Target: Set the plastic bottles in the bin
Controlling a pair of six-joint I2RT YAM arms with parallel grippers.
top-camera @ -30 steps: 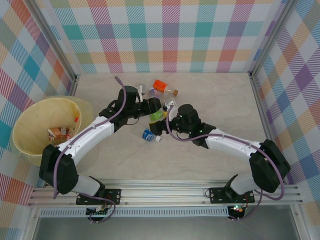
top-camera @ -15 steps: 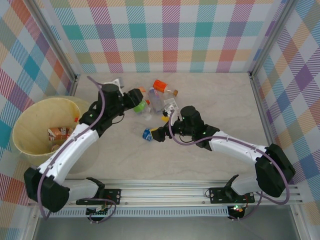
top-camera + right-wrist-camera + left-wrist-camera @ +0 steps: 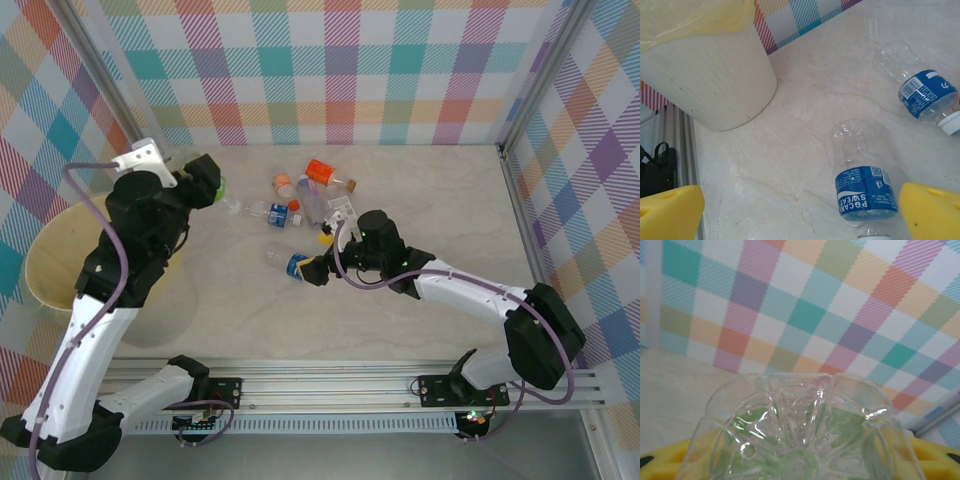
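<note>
My left gripper (image 3: 205, 185) is raised high at the left and shut on a clear bottle with a green label (image 3: 217, 184). That bottle's ribbed bottom (image 3: 800, 435) sits between the yellow fingers (image 3: 935, 460) in the left wrist view. The pale yellow bin (image 3: 42, 268) lies below and left of it, partly hidden by the arm. My right gripper (image 3: 312, 270) is open well above the table, next to a blue-labelled bottle (image 3: 296, 264) lying on its side. In the right wrist view that bottle (image 3: 865, 192) lies inside the right fingertip (image 3: 935, 210).
More plastic bottles lie in a loose pile mid-table: an orange one (image 3: 322, 170), a blue-labelled one (image 3: 280, 213) and a clear one (image 3: 312, 205). A second blue bottle (image 3: 925, 92) lies beyond the first. The bin wall (image 3: 710, 75) stands to the far left. Checked walls enclose the table.
My left arm has lifted the green-labelled bottle off the pile and swung it up and left toward the bin. My right gripper has hardly moved near the blue bottle, staying open.
</note>
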